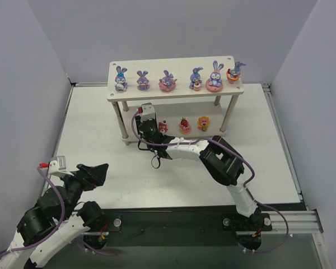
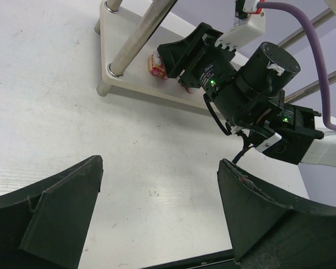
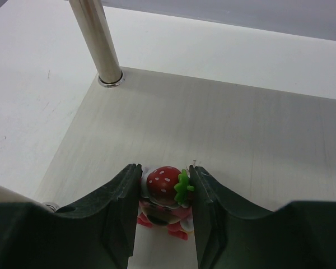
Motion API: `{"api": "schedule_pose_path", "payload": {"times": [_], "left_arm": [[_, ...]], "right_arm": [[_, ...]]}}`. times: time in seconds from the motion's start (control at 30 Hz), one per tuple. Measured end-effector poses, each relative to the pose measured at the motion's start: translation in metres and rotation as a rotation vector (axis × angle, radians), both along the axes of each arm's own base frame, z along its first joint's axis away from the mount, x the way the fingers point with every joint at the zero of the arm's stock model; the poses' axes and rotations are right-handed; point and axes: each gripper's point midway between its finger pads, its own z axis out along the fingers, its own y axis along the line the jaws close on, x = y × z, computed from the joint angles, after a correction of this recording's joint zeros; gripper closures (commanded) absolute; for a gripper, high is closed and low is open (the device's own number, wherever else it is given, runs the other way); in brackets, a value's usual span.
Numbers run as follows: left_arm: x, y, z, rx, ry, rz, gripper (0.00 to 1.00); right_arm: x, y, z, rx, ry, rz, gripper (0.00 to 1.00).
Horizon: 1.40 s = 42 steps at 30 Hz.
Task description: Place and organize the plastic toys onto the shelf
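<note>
The pale two-tier shelf (image 1: 173, 92) stands at the back of the table. Several purple-blue bunnies (image 1: 167, 81) line its top board. Four toys sit on the lower board. My right gripper (image 1: 157, 128) reaches onto the left part of the lower board (image 3: 241, 129). It is shut on a strawberry-topped cake piece (image 3: 163, 182), which rests on the board and also shows in the left wrist view (image 2: 155, 63). My left gripper (image 1: 98, 171) is open and empty over the bare table (image 2: 159, 174).
The shelf's thin legs (image 3: 98, 42) (image 2: 134, 36) stand close to my right gripper. My right arm (image 1: 213, 157) stretches across the middle of the table with its purple cable. Grey walls enclose the left, right and back.
</note>
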Motion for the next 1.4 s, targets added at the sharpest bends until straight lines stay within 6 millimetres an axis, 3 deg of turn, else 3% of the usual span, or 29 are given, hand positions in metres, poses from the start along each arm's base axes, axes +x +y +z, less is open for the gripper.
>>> {"api": "schedule_pose_path", "payload": {"times": [0.53,0.57,0.97,1.07,1.2,1.4], "left_arm": [[0.0,0.0,0.0,0.0,0.0,0.0,0.07],[0.0,0.0,0.0,0.0,0.0,0.0,0.06],[0.0,-0.001,0.0,0.0,0.0,-0.004,0.03],[-0.001,-0.003,0.0,-0.001,-0.001,-0.02,0.03],[-0.003,-0.007,0.0,0.008,-0.003,-0.046,0.03],[-0.004,-0.012,0.0,0.016,0.001,-0.074,0.04]], "right_arm": [[-0.001,0.003,0.0,0.014,0.004,0.012,0.42],[-0.001,0.003,0.0,0.014,0.004,0.012,0.35],[-0.016,-0.009,-0.016,-0.004,0.015,0.037,0.16],[-0.027,-0.008,-0.001,-0.005,-0.007,0.059,0.11],[-0.049,-0.002,0.04,0.034,-0.065,0.1,0.1],[-0.109,-0.017,0.101,0.056,-0.101,0.148,0.15]]}}
